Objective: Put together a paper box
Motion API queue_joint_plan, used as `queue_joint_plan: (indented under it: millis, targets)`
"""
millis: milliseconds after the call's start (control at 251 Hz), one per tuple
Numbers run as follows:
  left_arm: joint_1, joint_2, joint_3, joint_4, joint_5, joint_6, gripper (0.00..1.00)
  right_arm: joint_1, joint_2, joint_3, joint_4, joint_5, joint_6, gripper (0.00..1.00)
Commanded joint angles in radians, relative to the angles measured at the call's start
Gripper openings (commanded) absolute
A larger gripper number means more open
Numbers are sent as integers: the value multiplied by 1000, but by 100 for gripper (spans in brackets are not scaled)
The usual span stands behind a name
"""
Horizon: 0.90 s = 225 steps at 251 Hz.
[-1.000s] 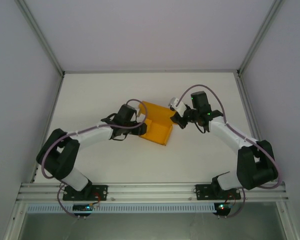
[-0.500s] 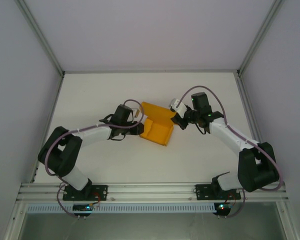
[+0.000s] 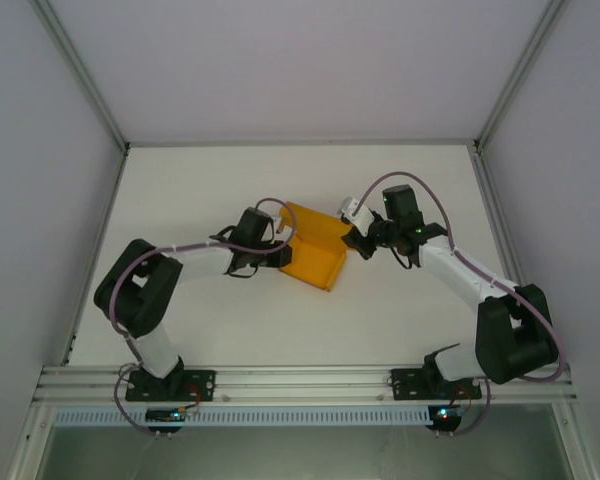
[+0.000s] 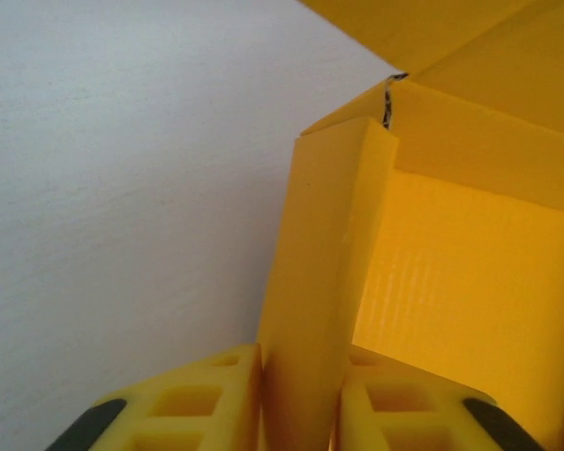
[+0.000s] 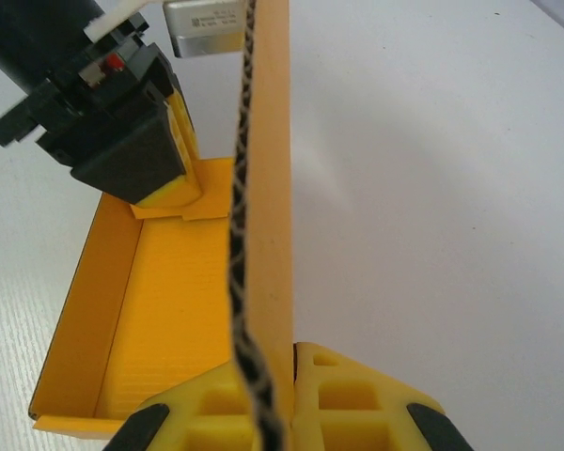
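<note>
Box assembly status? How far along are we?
Roughly midway. Done: the paper box already stands as an open tray with a floor and raised walls. In hand: the left gripper clamps a folded wall flap, and the right gripper pinches the tall upright panel. Left: that panel isn't folded down, and the top is open.

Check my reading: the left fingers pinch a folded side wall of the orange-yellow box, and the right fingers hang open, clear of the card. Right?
Not quite. The right fingers are shut on an upright panel of the paper box, its edge clamped between them, as the right wrist view shows. The left fingers do pinch a folded side wall.
</note>
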Motion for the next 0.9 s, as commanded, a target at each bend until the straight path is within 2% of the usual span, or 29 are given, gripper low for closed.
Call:
queue_joint_plan:
  millis: [0, 60, 160, 235, 415, 523, 563, 623, 710, 818, 894]
  targets:
    - [-38, 46, 43, -105, -192, 48, 18, 9, -14, -3, 10, -42, -15, 0]
    - [-56, 72, 68, -128, -253, 47, 10, 12, -10, 0, 10, -43, -15, 0]
    - [-74, 124, 113, -164, -300, 51, 5, 18, -6, -1, 7, -38, -13, 0]
    - [-99, 159, 146, -197, -382, 61, 0, 24, -7, -3, 3, -35, -13, 0]
    - [-163, 212, 197, -273, -626, 47, 0, 35, -25, -15, 2, -12, -16, 0]
    - [-178, 235, 223, -343, -709, -8, 0, 39, -40, -24, 7, -2, -12, 0]
    - [-195, 255, 249, -403, -829, -54, 0, 40, -46, -27, 6, -1, -13, 0]
    - [-209, 298, 297, -490, -911, -78, 0, 41, -53, -32, 11, -1, -9, 0]
    - [-236, 338, 326, -520, -973, -68, 0, 42, -53, -37, 23, 1, -1, 0]
    - [-247, 351, 333, -524, -998, -64, 0, 43, -50, -38, 25, 9, 7, 0]
    - [-259, 369, 357, -583, -1071, -106, 0, 43, -51, -35, 25, 8, 10, 0]
